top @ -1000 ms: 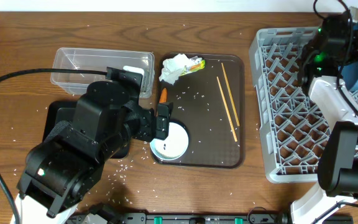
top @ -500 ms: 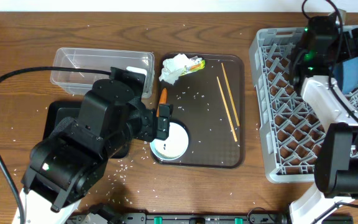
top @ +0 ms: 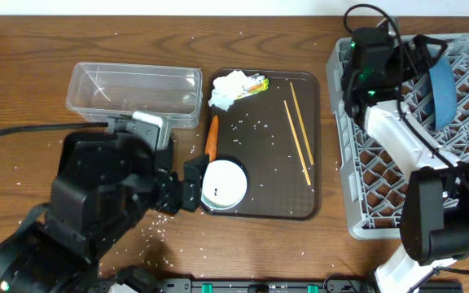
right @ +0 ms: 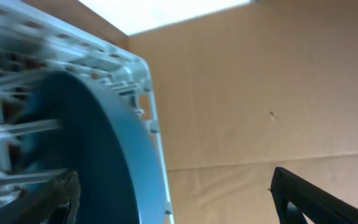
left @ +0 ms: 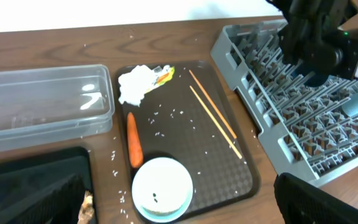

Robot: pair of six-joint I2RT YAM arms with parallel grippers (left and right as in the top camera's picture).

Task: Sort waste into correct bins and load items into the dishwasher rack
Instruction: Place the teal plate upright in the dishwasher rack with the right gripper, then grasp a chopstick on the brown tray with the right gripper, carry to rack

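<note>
The dark-blue bowl stands on edge in the grey dishwasher rack. My right gripper is open beside it; in the right wrist view the bowl fills the left, its rim between the spread fingers. On the brown serving tray lie the white bowl, carrot, napkin and chopsticks. My left gripper hangs open at the white bowl's left edge. Brown scraps lie in the black tray. The clear tub stands behind.
Rice grains are scattered over the brown tray and the table around my left arm. My left arm hides most of the black tray in the overhead view. The rack's pegs stand close along the tray's right side.
My right gripper opened, let go of the dark-blue bowl and drew back left; the bowl now stands in the rack. My left arm pulled toward the near edge, uncovering the carrot.
</note>
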